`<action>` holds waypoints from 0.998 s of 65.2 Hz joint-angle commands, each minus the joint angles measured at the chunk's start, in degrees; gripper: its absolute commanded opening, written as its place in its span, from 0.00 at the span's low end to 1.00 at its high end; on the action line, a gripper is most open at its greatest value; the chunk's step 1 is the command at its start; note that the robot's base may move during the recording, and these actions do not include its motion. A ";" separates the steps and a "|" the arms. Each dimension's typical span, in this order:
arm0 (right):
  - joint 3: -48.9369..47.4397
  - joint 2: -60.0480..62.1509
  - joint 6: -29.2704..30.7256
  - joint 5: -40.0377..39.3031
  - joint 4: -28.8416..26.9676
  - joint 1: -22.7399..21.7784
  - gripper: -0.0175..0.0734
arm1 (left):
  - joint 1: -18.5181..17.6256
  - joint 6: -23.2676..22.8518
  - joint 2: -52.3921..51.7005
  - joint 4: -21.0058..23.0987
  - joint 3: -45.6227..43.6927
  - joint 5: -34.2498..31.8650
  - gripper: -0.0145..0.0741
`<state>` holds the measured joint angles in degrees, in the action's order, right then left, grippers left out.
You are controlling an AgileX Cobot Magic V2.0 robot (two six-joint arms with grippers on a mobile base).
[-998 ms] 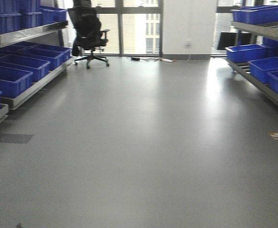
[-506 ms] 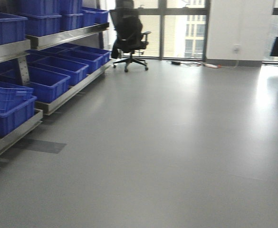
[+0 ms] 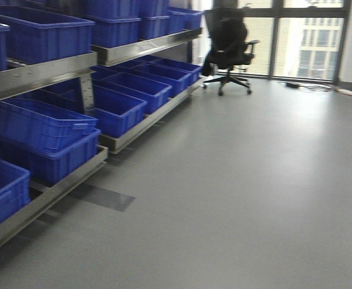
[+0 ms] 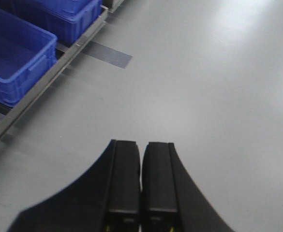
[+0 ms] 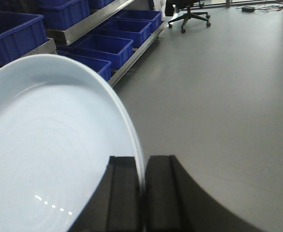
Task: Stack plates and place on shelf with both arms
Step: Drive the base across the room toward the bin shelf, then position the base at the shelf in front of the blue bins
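Looking out over a wide grey floor (image 3: 254, 180), with a long metal shelf (image 3: 49, 69) along the left side, loaded with blue bins (image 3: 43, 129) on two levels, and a black office chair (image 3: 228, 45) far back near the windows. Probably in the carrying step: heading toward the shelf, not yet placing.

Holding one pale glossy plate (image 5: 49, 145) in the right gripper (image 5: 143, 162), pinched at the rim between the two black fingers, reaching out to the left of the gripper above the floor. Impossible to tell about a second plate underneath. Left gripper (image 4: 141, 150) pressed together on nothing, pointed down at the floor near the low rail of the shelf.

To do this step well:
- Turn and drive the base slowly, because of the grip at the rim only and the likely risk of swinging or slipping.
- Keep the plate level and well away from the bin edges.
- Bring the left gripper under the free side before lowering.
- Choose a free place on the shelf first; none seen here among the bins.
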<state>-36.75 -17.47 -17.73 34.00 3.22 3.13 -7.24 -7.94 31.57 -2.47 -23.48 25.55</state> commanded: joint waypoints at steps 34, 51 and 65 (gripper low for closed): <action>-1.75 -0.57 0.12 -5.92 0.35 0.09 0.26 | -0.37 -0.21 0.39 -0.03 -1.60 -4.13 0.27; -1.75 -0.57 0.12 -5.92 0.35 0.27 0.26 | -0.37 -0.21 0.39 -0.03 -1.60 -4.13 0.27; -1.75 -0.57 0.12 -5.92 0.35 0.27 0.26 | -0.37 -0.21 0.39 -0.03 -1.60 -4.13 0.27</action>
<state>-36.75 -17.47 -17.73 34.00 3.22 3.38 -7.24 -7.94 31.57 -2.47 -23.48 25.55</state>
